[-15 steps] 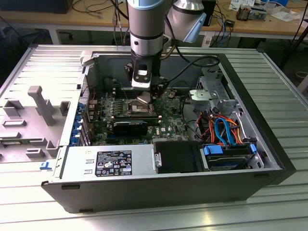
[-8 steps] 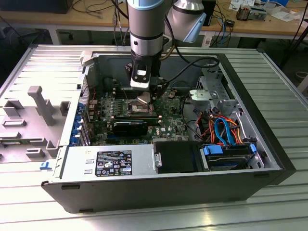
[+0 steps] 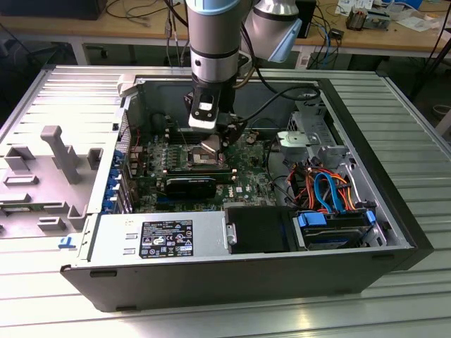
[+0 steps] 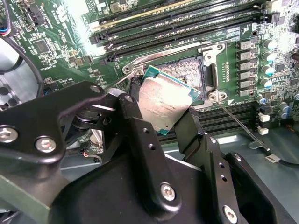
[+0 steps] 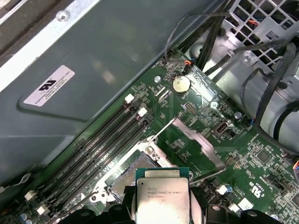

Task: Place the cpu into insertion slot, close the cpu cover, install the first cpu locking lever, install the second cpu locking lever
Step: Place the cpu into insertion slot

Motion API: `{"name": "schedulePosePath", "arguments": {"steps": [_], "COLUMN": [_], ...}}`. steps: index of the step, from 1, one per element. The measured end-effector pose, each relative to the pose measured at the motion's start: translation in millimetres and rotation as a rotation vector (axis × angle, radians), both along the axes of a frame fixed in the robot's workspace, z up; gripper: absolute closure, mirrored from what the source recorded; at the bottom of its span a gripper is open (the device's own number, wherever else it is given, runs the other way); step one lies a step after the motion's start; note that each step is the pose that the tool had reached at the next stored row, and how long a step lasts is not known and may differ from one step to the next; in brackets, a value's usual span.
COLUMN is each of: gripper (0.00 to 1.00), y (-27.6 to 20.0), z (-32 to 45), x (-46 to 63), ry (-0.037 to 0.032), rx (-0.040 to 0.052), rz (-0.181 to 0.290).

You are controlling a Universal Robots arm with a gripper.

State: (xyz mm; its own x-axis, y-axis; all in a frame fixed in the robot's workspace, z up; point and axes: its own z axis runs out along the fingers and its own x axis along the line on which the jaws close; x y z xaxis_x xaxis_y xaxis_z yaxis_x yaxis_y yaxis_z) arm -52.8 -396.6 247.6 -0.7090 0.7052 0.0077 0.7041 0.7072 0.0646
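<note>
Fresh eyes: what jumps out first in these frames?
The tool, shut on the cpu, holds it over the open insertion slot on the green motherboard. In the exterior view, the arm reaches down into an opened computer case lying on its side.

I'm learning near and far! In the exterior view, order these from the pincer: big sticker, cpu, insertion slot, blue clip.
1. cpu, held in the pincer.
2. insertion slot, just below it.
3. big sticker, on the silver box.
4. blue clip, far off at the exterior view's left.
</note>
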Motion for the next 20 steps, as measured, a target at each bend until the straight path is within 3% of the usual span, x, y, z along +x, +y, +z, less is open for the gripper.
{"name": "schedulePosePath", "arguments": {"steps": [16, 20], "gripper": [0.46, 0.46], "y": [0.0, 0.0], "z": [-1.5, -2.9], "x": [-0.1, -0.2], "ry": [0.0, 0.0], "rx": [-0.0022, -0.0026], "rz": [-0.121, -0.186]}}
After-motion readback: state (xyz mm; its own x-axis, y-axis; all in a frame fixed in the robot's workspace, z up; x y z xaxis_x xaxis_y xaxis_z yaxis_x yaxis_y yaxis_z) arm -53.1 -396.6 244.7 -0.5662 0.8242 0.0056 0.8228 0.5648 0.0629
